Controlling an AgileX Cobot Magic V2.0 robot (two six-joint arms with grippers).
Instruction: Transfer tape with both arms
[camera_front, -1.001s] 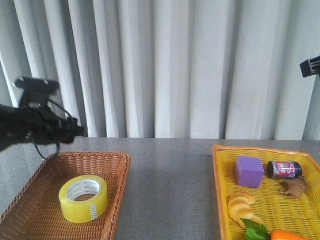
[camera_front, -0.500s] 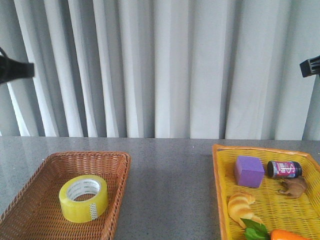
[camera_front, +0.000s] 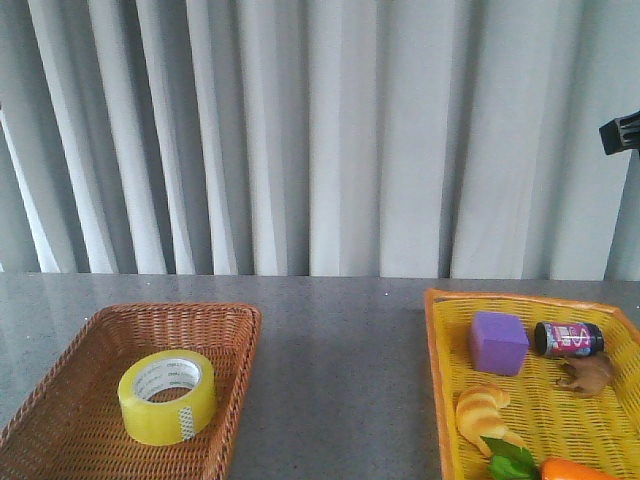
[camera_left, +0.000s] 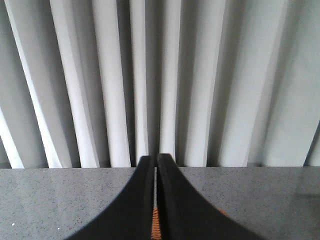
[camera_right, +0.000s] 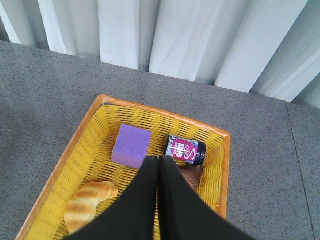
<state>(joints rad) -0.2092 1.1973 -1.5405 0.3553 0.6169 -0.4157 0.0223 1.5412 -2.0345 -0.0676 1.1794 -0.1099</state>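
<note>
The tape (camera_front: 167, 396), a wide yellow roll with a white printed core, lies flat in the brown wicker basket (camera_front: 245, 345) at the front left of the table. Neither arm is near it in the front view; only a black part (camera_front: 620, 132) pokes in at the upper right edge. In the left wrist view my left gripper (camera_left: 155, 157) is shut and empty, aimed at the curtain above the grey table, with a sliver of orange wicker (camera_left: 156, 227) between its fingers. My right gripper (camera_right: 158, 159) is shut and empty, high above the yellow basket (camera_right: 65, 155).
The yellow basket (camera_front: 436, 380) at the right holds a purple block (camera_front: 498, 342), a dark jar with a pink label (camera_front: 567, 338), a croissant (camera_front: 482, 412), a brown object (camera_front: 588, 374), green leaves (camera_front: 512, 458) and something orange (camera_front: 575, 470). A white pleated curtain (camera_front: 330, 140) closes the back.
The left arm, above the wicker basket a second ago, rose to the upper left and has left the front view. The tape and the right side have not moved.
</note>
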